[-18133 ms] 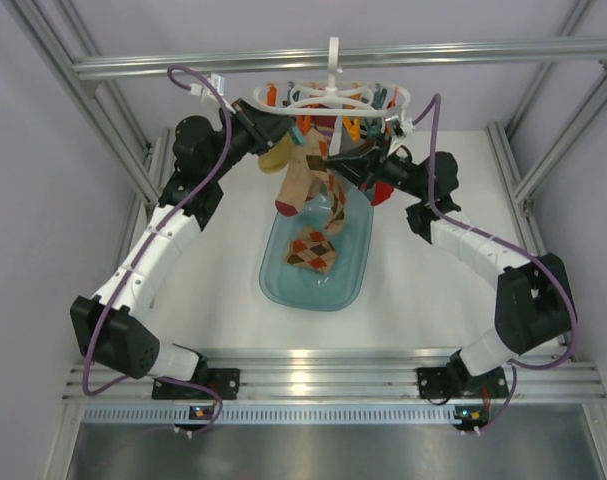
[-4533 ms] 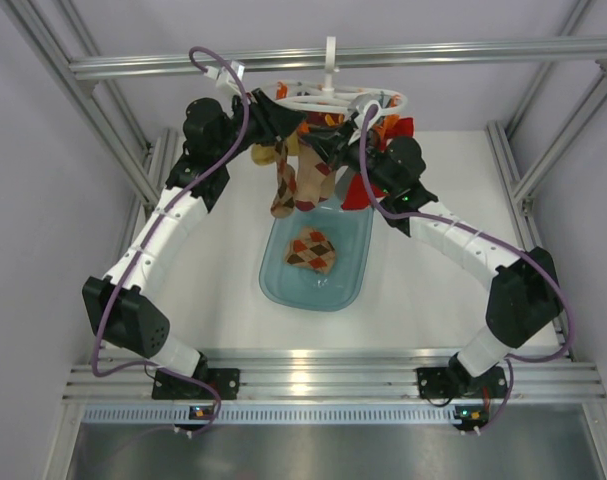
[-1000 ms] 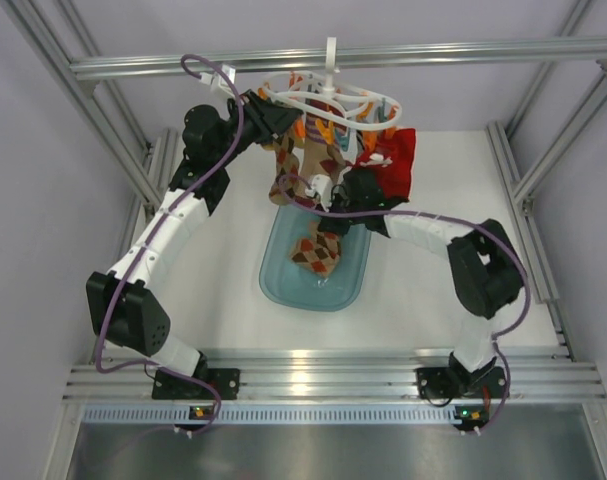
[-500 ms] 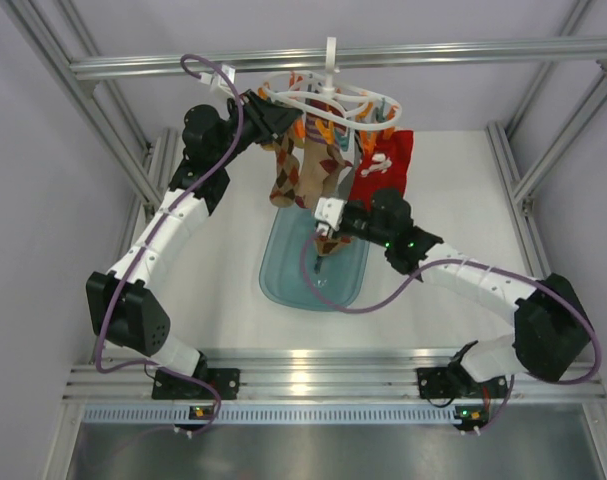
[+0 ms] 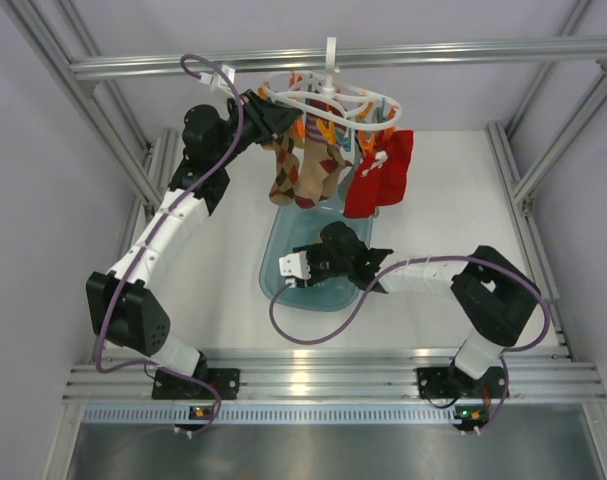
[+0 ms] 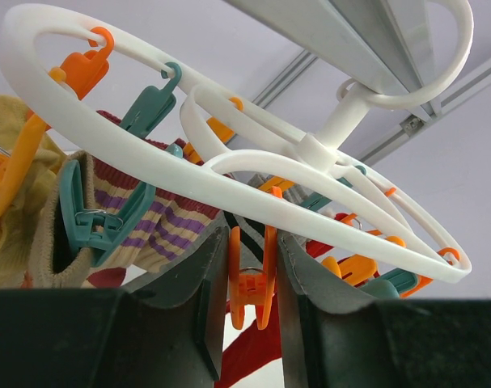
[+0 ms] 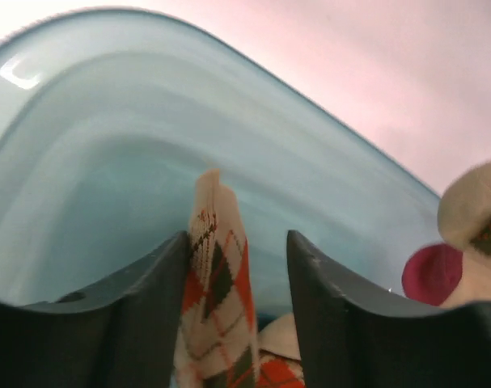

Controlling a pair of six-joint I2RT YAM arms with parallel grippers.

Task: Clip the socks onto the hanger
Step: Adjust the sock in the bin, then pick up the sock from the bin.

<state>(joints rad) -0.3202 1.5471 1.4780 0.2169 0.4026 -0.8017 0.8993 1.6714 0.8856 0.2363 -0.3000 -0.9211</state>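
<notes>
The white round hanger (image 5: 328, 100) (image 6: 229, 170) hangs from the frame bar with orange and teal clips. A striped sock (image 5: 283, 178) (image 6: 160, 230), an argyle sock (image 5: 321, 165) and a red sock (image 5: 383, 172) dangle from it. My left gripper (image 5: 273, 115) (image 6: 253, 279) is shut on an orange clip (image 6: 253, 283) under the rings. My right gripper (image 5: 318, 268) (image 7: 237, 267) reaches down into the blue tray (image 5: 271, 285), open. Another argyle sock (image 7: 217, 283) stands between its fingers, leaning on the left one and apart from the right one. In the top view that sock is hidden under the wrist.
The aluminium frame bar (image 5: 333, 58) crosses above the hanger. Frame posts stand at both sides of the white table (image 5: 213, 250). The tray wall (image 7: 107, 121) curves close in front of the right fingers. Toes of hanging socks (image 7: 471, 218) show at the right edge of the right wrist view.
My right arm has come down from beside the hanger into the tray, and its jaws have gone from shut to open around the argyle sock. The left arm has stayed put.
</notes>
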